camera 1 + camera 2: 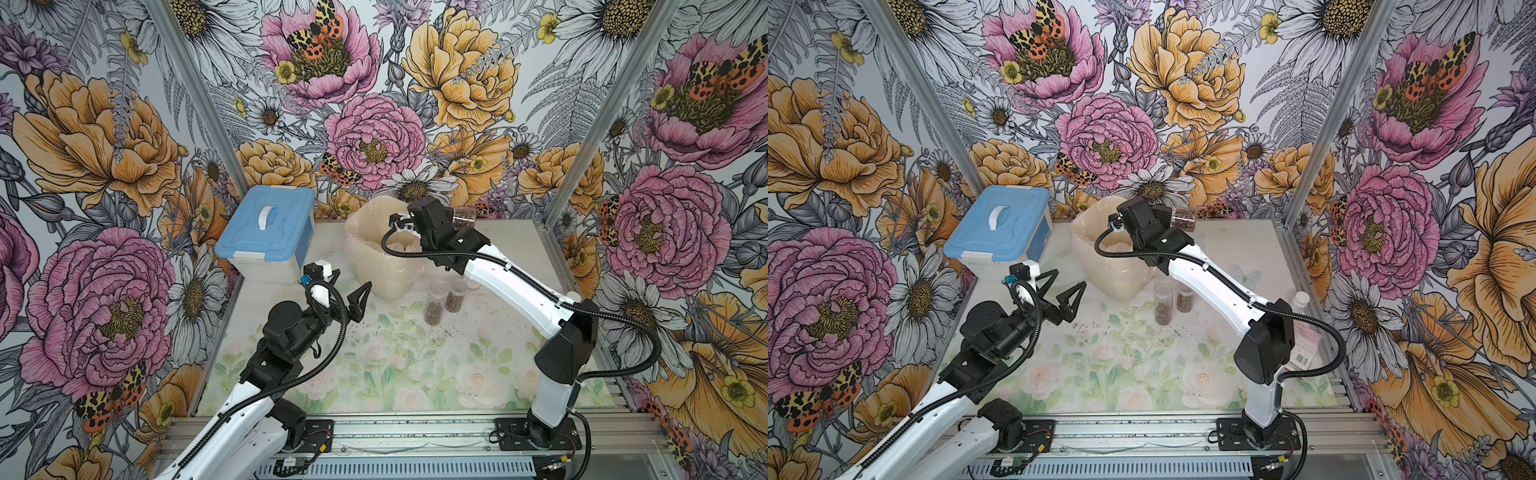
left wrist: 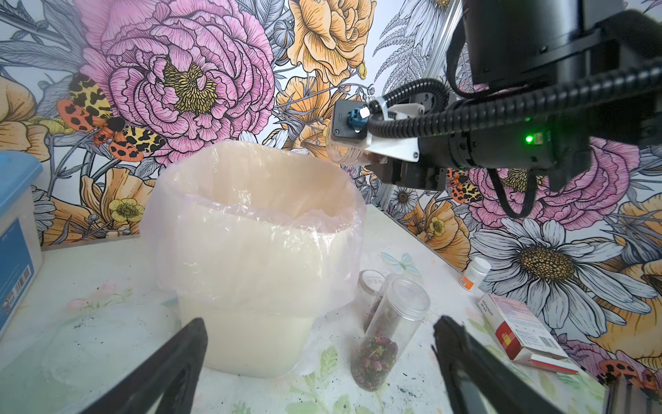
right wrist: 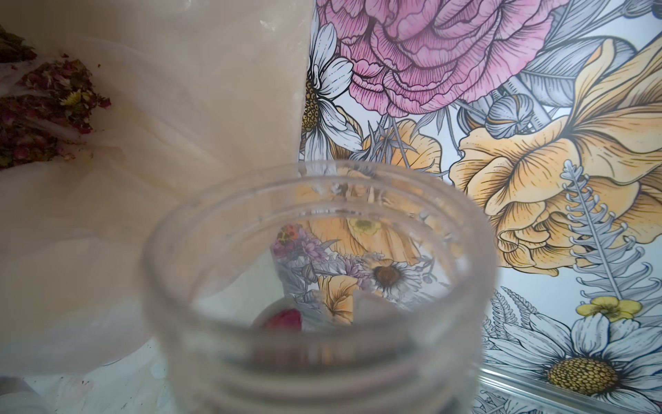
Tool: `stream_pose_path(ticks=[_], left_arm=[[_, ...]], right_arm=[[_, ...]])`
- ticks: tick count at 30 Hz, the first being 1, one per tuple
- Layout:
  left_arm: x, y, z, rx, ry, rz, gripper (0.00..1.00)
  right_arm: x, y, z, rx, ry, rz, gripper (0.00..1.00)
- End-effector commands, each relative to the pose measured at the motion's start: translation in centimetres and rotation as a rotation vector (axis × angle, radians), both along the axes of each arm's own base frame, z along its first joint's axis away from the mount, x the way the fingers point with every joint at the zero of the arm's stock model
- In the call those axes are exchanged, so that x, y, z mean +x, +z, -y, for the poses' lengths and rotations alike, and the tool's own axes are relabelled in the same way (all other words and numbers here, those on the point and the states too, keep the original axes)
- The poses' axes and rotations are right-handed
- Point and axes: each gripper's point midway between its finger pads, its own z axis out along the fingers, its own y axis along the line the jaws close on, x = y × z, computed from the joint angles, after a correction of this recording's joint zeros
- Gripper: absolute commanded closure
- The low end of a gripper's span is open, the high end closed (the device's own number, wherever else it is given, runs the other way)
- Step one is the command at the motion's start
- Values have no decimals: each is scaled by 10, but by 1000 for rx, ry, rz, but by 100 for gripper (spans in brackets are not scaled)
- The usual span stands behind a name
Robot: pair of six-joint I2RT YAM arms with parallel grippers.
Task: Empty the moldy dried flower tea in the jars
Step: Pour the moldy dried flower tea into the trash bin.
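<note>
My right gripper is shut on a clear jar, held lying about level at the right rim of the lined bin. Reddish tea sits in its far closed end. In the right wrist view the jar's open mouth fills the foreground with one red bud inside, and spilled tea lies in the bin's bag. Two more jars holding tea stand on the table in front of the bin. My left gripper hangs open and holds nothing, left of those jars.
A blue-lidded storage box stands at the back left. A small white bottle with an orange label and a red-and-white carton lie near the right wall. Dark specks dot the floral table cover.
</note>
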Motion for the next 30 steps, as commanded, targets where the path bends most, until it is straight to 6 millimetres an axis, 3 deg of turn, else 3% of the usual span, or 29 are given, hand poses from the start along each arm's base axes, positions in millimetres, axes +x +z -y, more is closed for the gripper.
stream_pose_path(ticks=[1, 13, 22, 30], left_arm=[[1, -3, -6, -15, 24, -1, 1], [-1, -7, -13, -30, 41, 3, 1], [-2, -10, -19, -46, 59, 7, 1], [-3, -14, -24, -60, 72, 12, 1]], right_arm=[[1, 4, -4, -90, 27, 14, 97], [2, -8, -14, -301, 174, 37, 100], [14, 13, -23, -330, 189, 88, 100], [21, 18, -30, -370, 201, 98, 100]])
